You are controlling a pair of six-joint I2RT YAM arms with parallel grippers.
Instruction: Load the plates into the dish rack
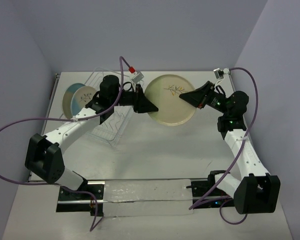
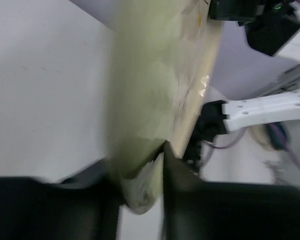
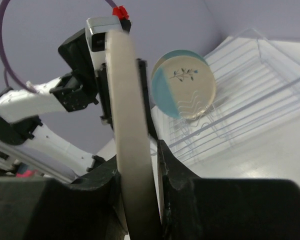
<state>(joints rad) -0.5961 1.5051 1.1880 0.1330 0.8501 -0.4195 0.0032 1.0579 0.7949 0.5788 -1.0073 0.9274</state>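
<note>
Two blue-segment plates stand in the dish rack (image 3: 250, 100); between both tools hangs a cream plate (image 1: 171, 107), the right tool (image 1: 184, 96) clamping it, the left tool (image 1: 153, 108) in an unclear hold.

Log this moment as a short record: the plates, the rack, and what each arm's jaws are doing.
held plate: raised between the two arms, face toward the overhead camera
left jaws: closed on its left rim
right jaws: closed on its right rim
blue plates: standing on edge in the rack
rack: on the table, left of the held plate, partly under the left arm
</note>
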